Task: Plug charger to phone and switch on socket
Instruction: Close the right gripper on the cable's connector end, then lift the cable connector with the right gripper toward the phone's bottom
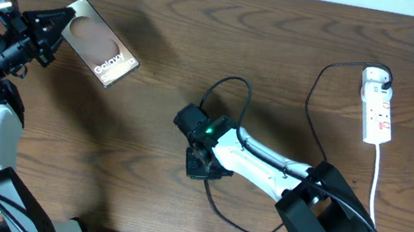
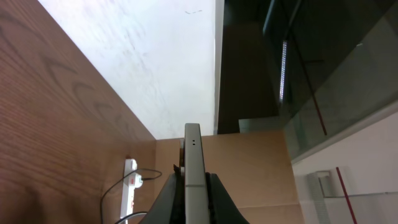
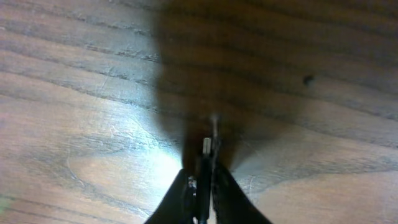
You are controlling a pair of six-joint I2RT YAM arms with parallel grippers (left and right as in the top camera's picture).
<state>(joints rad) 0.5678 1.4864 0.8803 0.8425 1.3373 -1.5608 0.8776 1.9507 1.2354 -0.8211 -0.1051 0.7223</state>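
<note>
Held the phone (image 1: 103, 45) in the left gripper (image 1: 58, 30) at upper left of the overhead pic. Kept jaws clamped on the phone's upper-left end. Showed the shiny face up, w/ a dark oval patch in the middle and white "Galaxy" letters near the lower-right end. Pointed it slantwise, from upper left down to lower right. It hung well above the table (image 1: 165, 9). In the left wrist pic, saw the phone (image 2: 193, 155) edge-on, thin and grey, squeezed betw. the dark fingers (image 2: 169, 200) of the left gripper (image 2: 194, 180) at bottom middle.

Found the right gripper (image 1: 203, 168) near the middle of the overhead pic, well apart from the phone. In the right wrist pic, saw the right gripper (image 3: 204, 177) at bottom middle, tips close to the wood. Had jaws almost together, pinching a thin dark thing w/ a small pale tip. Looked like the connector end of the charger (image 3: 206, 149), but blurry.

Followed the charger (image 1: 308, 105) as a thin black line in the overhead pic: curling in loops around the right gripper, then up to the white plug (image 1: 376, 76) at upper right. Saw that plug sitting on the top end of the socket (image 1: 380, 118). Found the socket lying up-and-down at upper right, w/ small red marks on its face and a white cord running down toward the bottom edge. Saw the socket (image 2: 129, 186) again, small, at lower left of the left wrist pic.
</note>
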